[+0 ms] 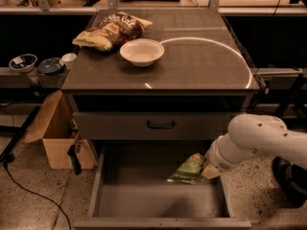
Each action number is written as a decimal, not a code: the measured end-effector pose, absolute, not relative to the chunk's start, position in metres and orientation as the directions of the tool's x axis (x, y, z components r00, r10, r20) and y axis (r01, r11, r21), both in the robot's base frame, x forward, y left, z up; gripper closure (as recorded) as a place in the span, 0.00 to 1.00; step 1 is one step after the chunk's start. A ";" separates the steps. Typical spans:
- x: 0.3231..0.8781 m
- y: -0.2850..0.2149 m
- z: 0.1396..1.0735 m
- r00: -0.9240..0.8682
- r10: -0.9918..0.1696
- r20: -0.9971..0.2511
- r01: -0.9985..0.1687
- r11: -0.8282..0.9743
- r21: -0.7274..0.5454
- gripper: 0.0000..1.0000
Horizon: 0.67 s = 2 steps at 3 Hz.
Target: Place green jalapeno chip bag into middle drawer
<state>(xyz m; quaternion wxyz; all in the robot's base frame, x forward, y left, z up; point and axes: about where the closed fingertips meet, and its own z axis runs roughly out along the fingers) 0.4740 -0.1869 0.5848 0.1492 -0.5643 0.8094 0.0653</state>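
The green jalapeno chip bag is small and crinkled, and hangs just above the right side of the middle drawer. That drawer is pulled out, a wide grey box with a flat floor. My gripper is at the end of the white arm, which reaches in from the right. It is shut on the bag's right end. The bag hides part of the gripper.
A closed drawer front with a dark handle is above the open drawer. A brown-and-yellow chip bag and a white bowl sit on the cabinet top. A cardboard box stands on the floor to the left.
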 end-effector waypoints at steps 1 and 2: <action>0.456 -0.187 0.566 -0.358 -0.894 -0.269 -0.926 0.377 -0.020 1.00; 0.456 -0.187 0.566 -0.358 -0.894 -0.269 -0.926 0.377 -0.020 1.00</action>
